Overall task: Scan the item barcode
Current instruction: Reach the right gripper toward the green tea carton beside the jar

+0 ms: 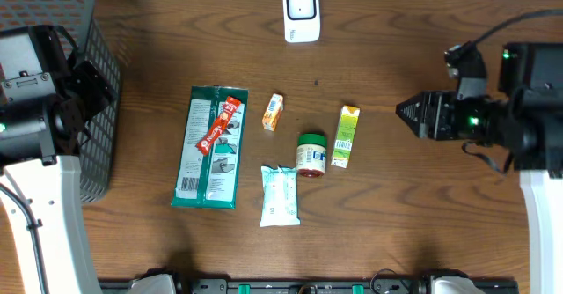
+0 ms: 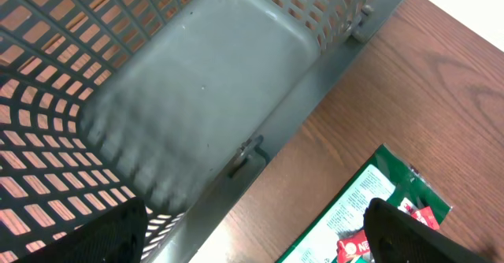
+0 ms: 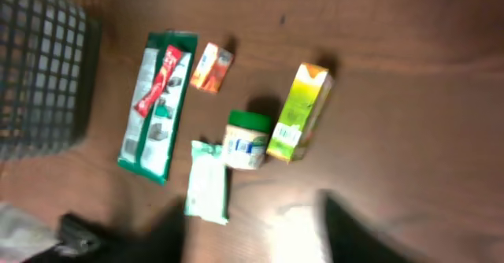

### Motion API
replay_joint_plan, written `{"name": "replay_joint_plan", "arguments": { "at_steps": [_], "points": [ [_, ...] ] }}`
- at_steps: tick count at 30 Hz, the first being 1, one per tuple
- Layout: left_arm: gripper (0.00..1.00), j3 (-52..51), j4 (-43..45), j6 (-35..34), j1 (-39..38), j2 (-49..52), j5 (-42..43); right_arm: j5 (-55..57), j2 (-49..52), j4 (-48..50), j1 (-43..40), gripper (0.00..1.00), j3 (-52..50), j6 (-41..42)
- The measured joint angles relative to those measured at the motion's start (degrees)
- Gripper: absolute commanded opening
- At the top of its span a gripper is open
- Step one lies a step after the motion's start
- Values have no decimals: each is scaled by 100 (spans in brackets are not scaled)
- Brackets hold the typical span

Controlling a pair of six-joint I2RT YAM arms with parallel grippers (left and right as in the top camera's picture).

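Note:
Several grocery items lie mid-table: a green pouch [image 1: 209, 147] with a red sachet [image 1: 220, 124] on it, a small orange box [image 1: 274, 112], a green-lidded jar [image 1: 310, 154], a yellow-green carton [image 1: 346, 136] and a white-green soft pack [image 1: 280, 195]. A white scanner [image 1: 301, 12] stands at the far edge. My right gripper [image 1: 406, 113] hovers right of the carton, pointing at it, apart from everything. In the right wrist view its blurred fingers [image 3: 346, 231] stand apart with nothing between. My left gripper [image 2: 252, 243] is open over the basket's edge, holding nothing.
A grey mesh basket [image 1: 101, 109] stands at the left edge, partly under my left arm. Its solid floor [image 2: 205, 82] and slotted walls fill the left wrist view, with the pouch's corner [image 2: 354, 208] beside it.

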Motion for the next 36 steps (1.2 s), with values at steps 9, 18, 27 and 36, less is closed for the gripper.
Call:
{"name": "replay_joint_plan", "arguments": {
  "at_steps": [9,18,27,36],
  "points": [
    [88,0,0,2,0,0,0,933,560,42,916,70,-85,1012],
    [88,0,0,2,0,0,2,1593,1405,415,1565,72,-367,1550],
    [88,0,-2,2,0,0,2,1773,2240,675,2004,71,-393,1749],
    [88,0,-2,2,0,0,2,1801,2953,1228,2715,71,-398,1808]
  ]
}}
